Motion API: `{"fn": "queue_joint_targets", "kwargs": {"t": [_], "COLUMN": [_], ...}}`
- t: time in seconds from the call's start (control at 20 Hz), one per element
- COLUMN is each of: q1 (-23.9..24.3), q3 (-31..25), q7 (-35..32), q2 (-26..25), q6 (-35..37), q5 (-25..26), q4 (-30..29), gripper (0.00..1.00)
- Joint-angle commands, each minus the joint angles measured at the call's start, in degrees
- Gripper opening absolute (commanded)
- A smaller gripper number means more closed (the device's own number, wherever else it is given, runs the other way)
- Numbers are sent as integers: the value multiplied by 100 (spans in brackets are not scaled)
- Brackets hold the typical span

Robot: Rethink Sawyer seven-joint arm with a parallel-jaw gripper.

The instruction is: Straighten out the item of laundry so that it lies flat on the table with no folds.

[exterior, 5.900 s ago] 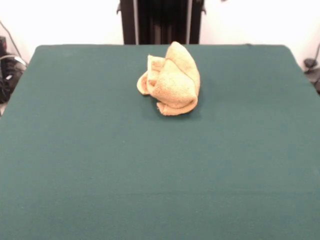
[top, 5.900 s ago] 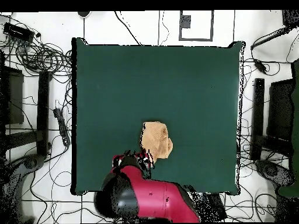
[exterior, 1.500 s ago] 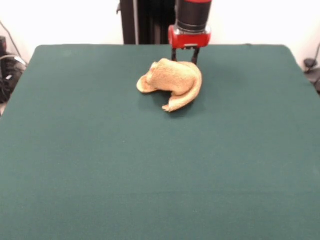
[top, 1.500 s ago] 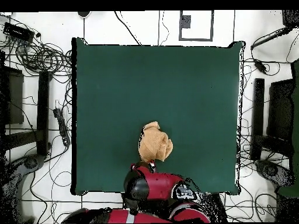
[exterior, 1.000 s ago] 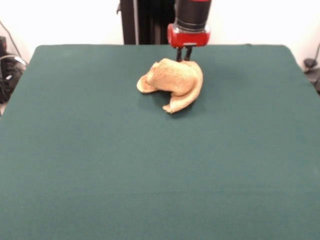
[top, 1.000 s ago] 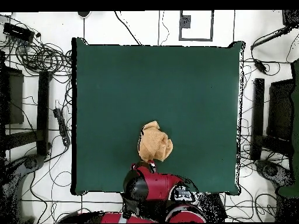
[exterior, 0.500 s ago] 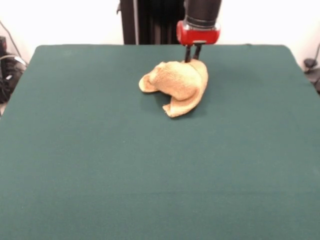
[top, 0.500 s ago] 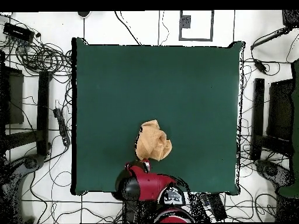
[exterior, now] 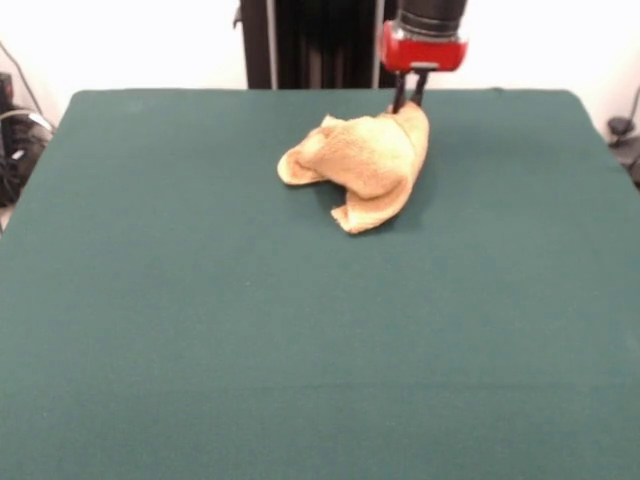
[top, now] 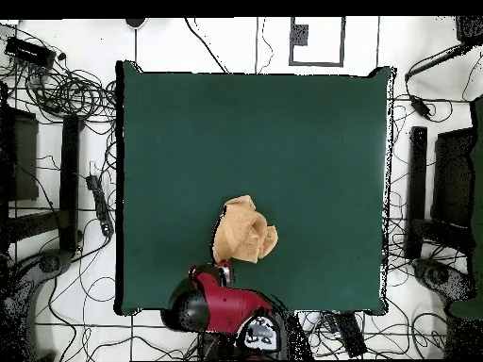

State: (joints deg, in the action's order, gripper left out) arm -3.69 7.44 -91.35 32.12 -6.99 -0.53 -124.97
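Laundry [exterior: 362, 165] lay bunched on the table [exterior: 200, 330] near its far edge in the front view, its bulk trailing toward picture-left and the camera from the corner under the arm. The tool [exterior: 409, 99] was clenched on that raised far-right corner, so a pull away from the heap would probably spread the folds

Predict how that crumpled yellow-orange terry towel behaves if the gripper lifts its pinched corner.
The yellow-orange terry towel is probably floppy: it slumps in soft overlapping folds, so it should drape and partly unfurl. It likely grips the dark green felt table and drags rather than slides. The gripper looks shut on its far edge.
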Motion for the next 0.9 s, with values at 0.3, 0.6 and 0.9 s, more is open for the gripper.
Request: {"fn": "queue_joint_targets", "kwargs": {"t": [0.3,0.6,0.9], "q1": [-463,-710,-1087], "q3": [-736,-870,-960], "q7": [-2221,-2562,-3086], "q2": [29,23,-19], "q6": [18,-49,-172], "q5": [-1029,-1322,-1766], "q4": [-432,-492,-553], "gripper": [0,0,0]}}
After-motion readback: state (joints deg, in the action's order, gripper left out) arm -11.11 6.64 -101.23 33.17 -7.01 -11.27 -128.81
